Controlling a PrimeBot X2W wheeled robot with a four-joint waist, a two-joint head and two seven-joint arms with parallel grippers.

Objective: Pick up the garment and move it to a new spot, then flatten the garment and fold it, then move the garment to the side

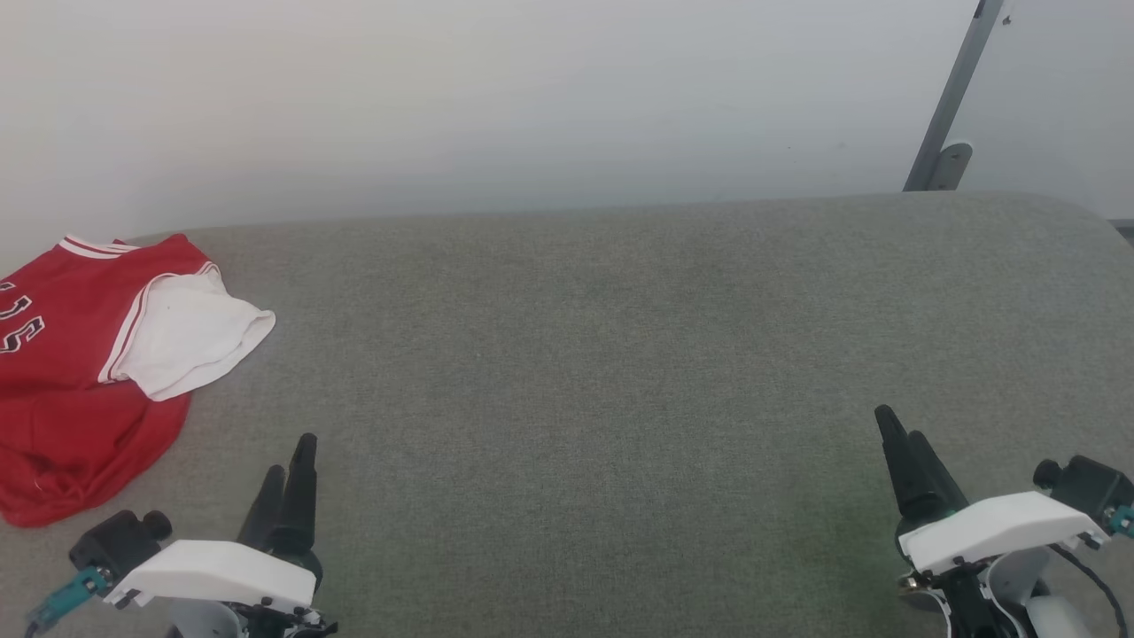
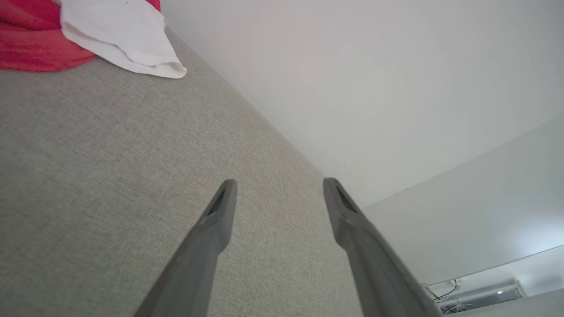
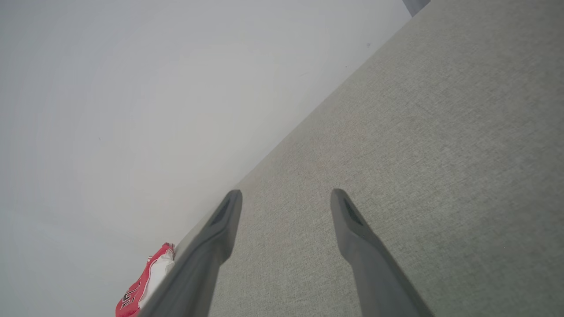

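- Item: garment (image 1: 71,372). Red jersey, crumpled, at the far left of the grey cushion (image 1: 567,354), close to the wall (image 1: 532,89). A white inside flap is turned out on its right side. Part of it runs past the left edge of the head view, so I cannot tell its full extent.
- Item: left gripper (image 1: 292,454). Fingers spread, nothing between them. It is near the jersey's near right corner, not touching it.
- Item: right gripper (image 1: 900,424). Fingers spread, empty, well apart from the jersey across bare cushion.
- Status, as I judge it: pick-up not yet begun.
- Hazard: pinching only the loose white flap, so the heap unrolls and trails instead of lifting.
- Hazard: closing too low and catching the cushion fabric with the cloth.
- Hazard: a long reach for my right arm, and an uneven two-handed lift could twist the jersey further.
- Hazard: the unseen left part may snag or drag.
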